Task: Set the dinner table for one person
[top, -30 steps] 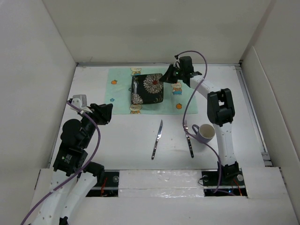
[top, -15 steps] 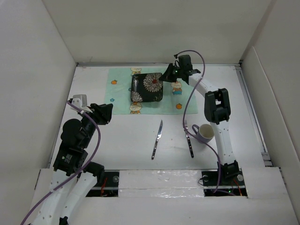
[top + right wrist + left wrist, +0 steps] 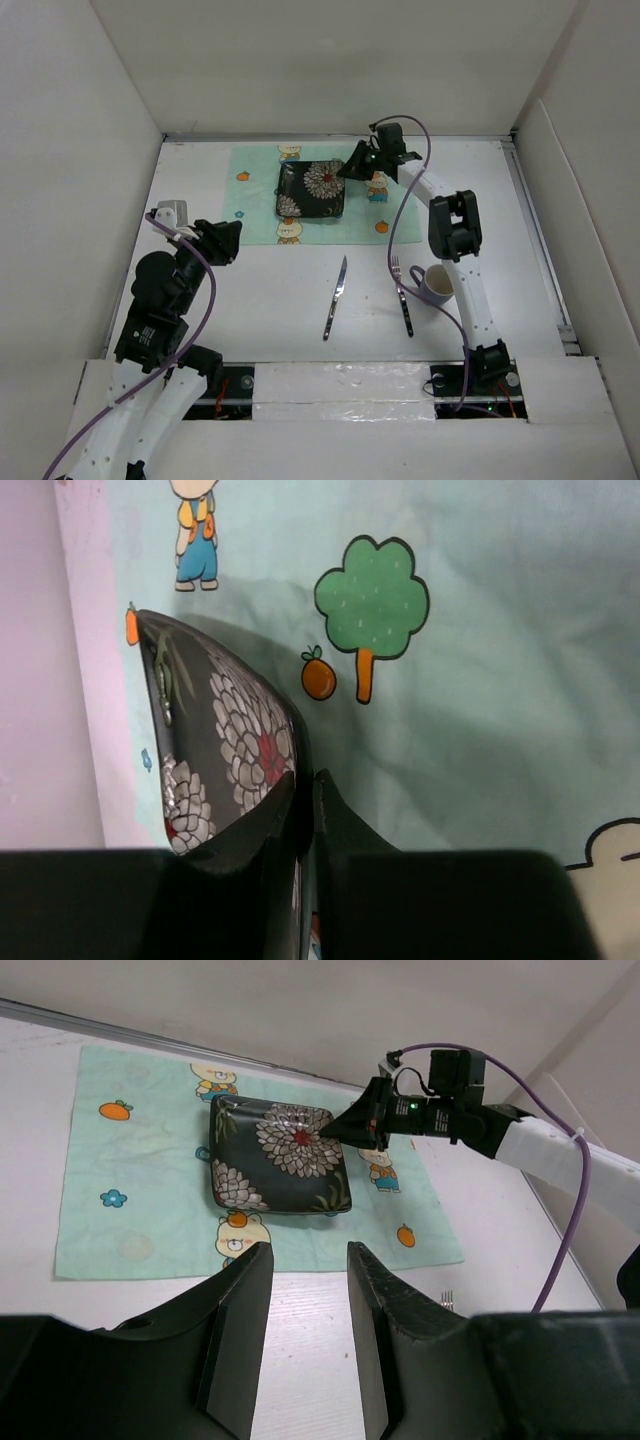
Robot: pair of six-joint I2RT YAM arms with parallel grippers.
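Note:
A black square plate with a flower pattern (image 3: 312, 190) lies on the mint-green cartoon-print mat (image 3: 255, 205) at the back of the white dinner table (image 3: 270, 290). My right gripper (image 3: 352, 168) is shut on the plate's right rim; the wrist view shows the fingers pinching the rim (image 3: 307, 780) with the plate (image 3: 225, 750) over the mat (image 3: 480, 680). A knife (image 3: 336, 296), a fork (image 3: 402, 295) and a lilac cup (image 3: 437, 284) lie on the table nearer the front. My left gripper (image 3: 225, 240) is open and empty at the left (image 3: 308, 1255), facing the plate (image 3: 275, 1155).
White walls enclose the table on the left, back and right. The right arm's purple cable loops above the fork and cup. The mat (image 3: 140, 1190) has bare cloth left of the plate. The fork's tines (image 3: 446, 1298) show at the left wrist view's lower right.
My right gripper, shut on the plate's rim, has shifted the plate slightly to the left on the mat. The left arm has not moved.

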